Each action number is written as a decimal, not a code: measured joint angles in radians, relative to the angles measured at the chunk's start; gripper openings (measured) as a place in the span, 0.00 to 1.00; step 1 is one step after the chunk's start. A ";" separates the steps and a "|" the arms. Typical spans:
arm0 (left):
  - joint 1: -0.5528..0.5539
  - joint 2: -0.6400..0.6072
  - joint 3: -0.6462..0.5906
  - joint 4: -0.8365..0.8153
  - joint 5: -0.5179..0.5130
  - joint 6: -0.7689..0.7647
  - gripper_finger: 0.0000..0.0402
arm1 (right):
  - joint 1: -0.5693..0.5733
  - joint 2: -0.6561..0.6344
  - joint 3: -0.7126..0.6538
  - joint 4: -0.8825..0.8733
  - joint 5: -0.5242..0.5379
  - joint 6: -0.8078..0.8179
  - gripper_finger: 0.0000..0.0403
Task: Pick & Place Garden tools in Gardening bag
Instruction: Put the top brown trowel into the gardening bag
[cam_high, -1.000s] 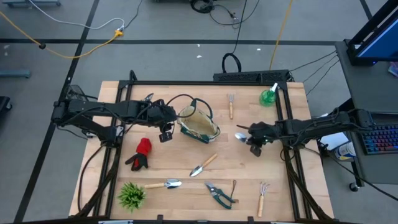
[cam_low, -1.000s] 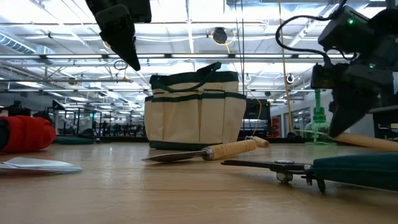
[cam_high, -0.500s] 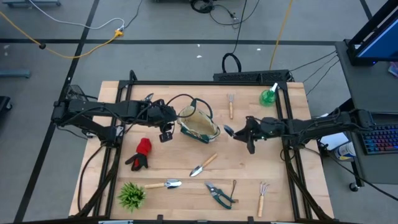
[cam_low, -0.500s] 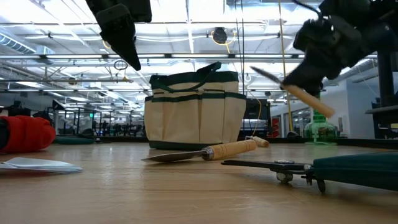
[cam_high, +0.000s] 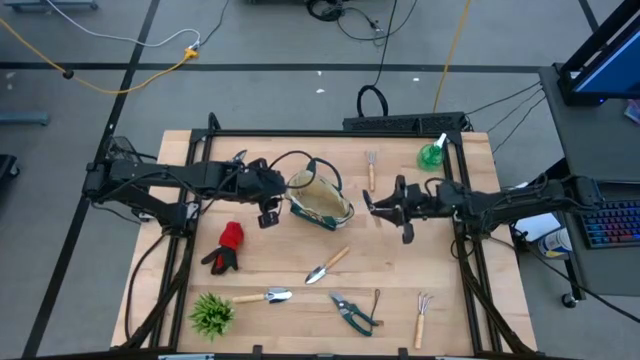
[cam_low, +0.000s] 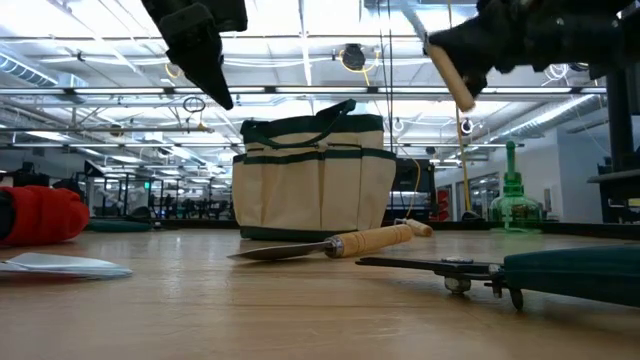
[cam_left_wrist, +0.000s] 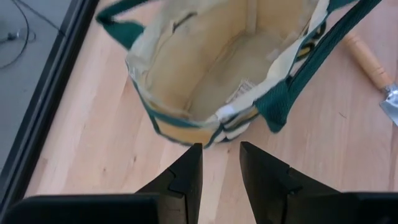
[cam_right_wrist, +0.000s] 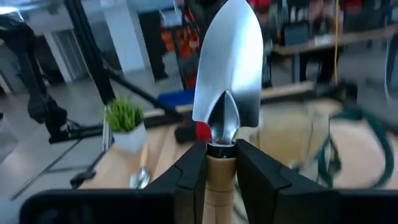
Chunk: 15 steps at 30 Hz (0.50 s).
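The cream gardening bag with green trim stands open on its base at mid-table; it also shows in the low view and the left wrist view. My right gripper is right of the bag, high above the table, shut on a wooden-handled trowel whose silver blade points up. My left gripper hangs open and empty just left of the bag; its fingers stand over bare wood. My right gripper pinches the trowel's wooden handle between its two fingers, just behind the metal collar at the blade end. The trowel stands across the fingers, its blade sticking up above them and its handle hanging below. It is lifted clear and tilted, blade end higher.
On the table lie a red-and-black glove, two more trowels, pruners, a small fork, another fork, a green spray bottle and a spiky green plant.
My right gripper has lifted the trowel off the table and carried it up and toward the table's left, nearer the bag. The trowel has tipped from lying flat to blade end raised. My left gripper has kept still.
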 joint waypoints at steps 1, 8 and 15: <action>0.000 0.000 0.000 0.012 0.000 0.012 0.28 | 0.000 0.000 0.000 0.019 0.020 -0.013 0.17; 0.000 0.000 0.000 0.137 0.000 0.165 0.28 | -0.013 0.019 0.001 0.050 0.150 -0.028 0.16; 0.000 0.000 0.000 0.320 0.001 0.415 0.28 | -0.053 0.067 0.001 0.105 0.147 0.157 0.17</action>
